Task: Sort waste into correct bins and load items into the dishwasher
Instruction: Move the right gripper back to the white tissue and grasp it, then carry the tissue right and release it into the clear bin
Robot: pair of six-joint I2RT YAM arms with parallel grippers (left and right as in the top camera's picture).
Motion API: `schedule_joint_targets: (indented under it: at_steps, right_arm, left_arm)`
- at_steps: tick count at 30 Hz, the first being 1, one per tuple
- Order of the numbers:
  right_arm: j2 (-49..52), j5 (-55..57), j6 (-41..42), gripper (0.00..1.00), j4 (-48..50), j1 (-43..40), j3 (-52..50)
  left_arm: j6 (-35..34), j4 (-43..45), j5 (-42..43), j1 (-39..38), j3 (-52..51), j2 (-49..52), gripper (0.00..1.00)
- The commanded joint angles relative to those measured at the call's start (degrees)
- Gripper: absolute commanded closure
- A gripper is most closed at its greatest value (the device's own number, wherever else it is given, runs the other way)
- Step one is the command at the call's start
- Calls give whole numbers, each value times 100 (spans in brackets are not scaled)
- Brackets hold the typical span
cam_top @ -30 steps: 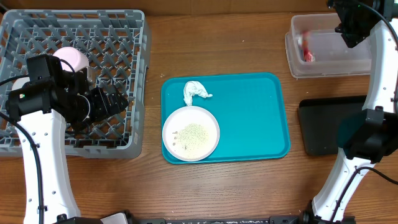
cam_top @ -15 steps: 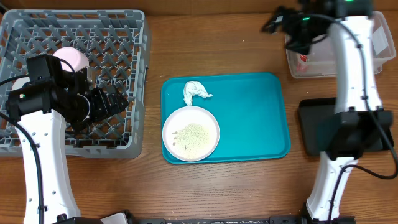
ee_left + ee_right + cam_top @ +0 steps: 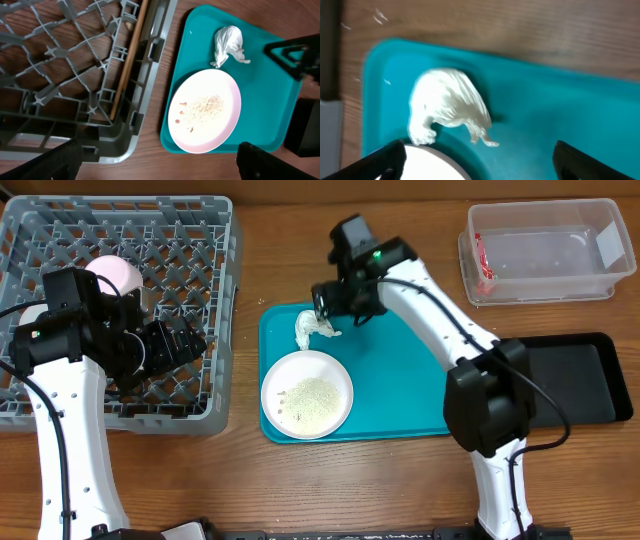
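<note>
A crumpled white napkin (image 3: 312, 329) lies at the back left of the teal tray (image 3: 410, 370). It also shows in the left wrist view (image 3: 227, 44) and the right wrist view (image 3: 449, 106). A white plate (image 3: 307, 393) with food crumbs sits on the tray's front left; it shows in the left wrist view (image 3: 204, 110) too. My right gripper (image 3: 335, 305) is open and hovers just above the napkin (image 3: 477, 162). My left gripper (image 3: 185, 345) is open and empty over the right edge of the grey dish rack (image 3: 215, 395). A pink cup (image 3: 115, 275) sits in the rack.
A clear plastic bin (image 3: 540, 252) with a red-and-white item (image 3: 485, 262) stands at the back right. A black bin (image 3: 570, 380) lies right of the tray. A wooden chopstick (image 3: 129, 57) lies along the rack's edge.
My right arm has swung from the clear bin at the back right across to the tray, and its gripper now sits above the napkin. The left arm has not moved.
</note>
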Motion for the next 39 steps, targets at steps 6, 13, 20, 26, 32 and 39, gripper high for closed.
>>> schedule_joint_targets:
  at_steps: [6, 13, 20, 26, 32, 39]
  right_arm:
    - [-11, -352, -192, 17, 658, -31, -951]
    - [15, -605, -186, 25, 1252, -17, -1467]
    - [15, -573, -157, 83, 1585, -20, -1587]
    - [-122, -278, 238, 96, 1316, -173, -1246]
    - [-796, -227, 647, 96, 247, -1145, 66]
    - [-1147, -20, 1711, 96, -404, -2776, 1248]
  left_arm:
    - [-37, 24, -15, -2, -9, -11, 0]
    - [-37, 24, -15, -2, -9, -11, 0]
    - [-37, 24, -15, -2, -9, -11, 0]
    - [-37, 24, -15, -2, -9, -11, 0]
    - [-37, 24, -15, -2, -9, -11, 0]
    - [-37, 24, -15, -2, -9, -11, 0]
